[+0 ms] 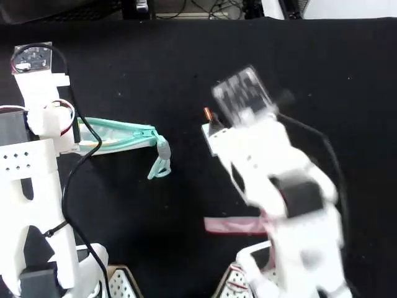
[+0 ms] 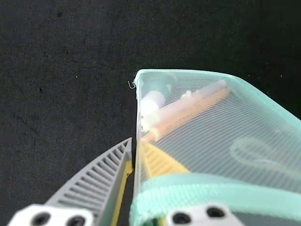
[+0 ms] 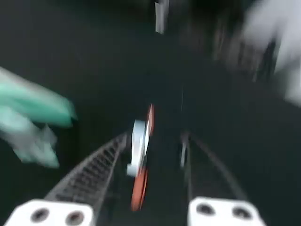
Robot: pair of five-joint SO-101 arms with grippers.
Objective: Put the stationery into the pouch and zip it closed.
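Observation:
A teal mesh pouch [image 1: 121, 135] is held above the black table, its strap [image 1: 160, 164] hanging off the right end. My left gripper [image 1: 77, 141] is shut on the pouch's left end. In the left wrist view the pouch [image 2: 211, 136] holds orange and white pens [image 2: 188, 108], and its edge is pinched at my left gripper [image 2: 136, 153]. My right gripper [image 1: 209, 124] hangs above the table's middle, to the right of the pouch, blurred. It is part open around an orange and white pen [image 3: 138, 155], whose orange tip [image 1: 207, 113] sticks out. In the right wrist view the pouch [image 3: 28, 117] lies off to one side of my right gripper [image 3: 154, 139].
The pink blur near the right arm's base is the arm's own red and white wires. Perforated base plates [image 1: 121, 282] sit at the front edge. Cables run along the left arm [image 1: 80, 161]. Behind the table's far edge there are more cables [image 1: 186, 9].

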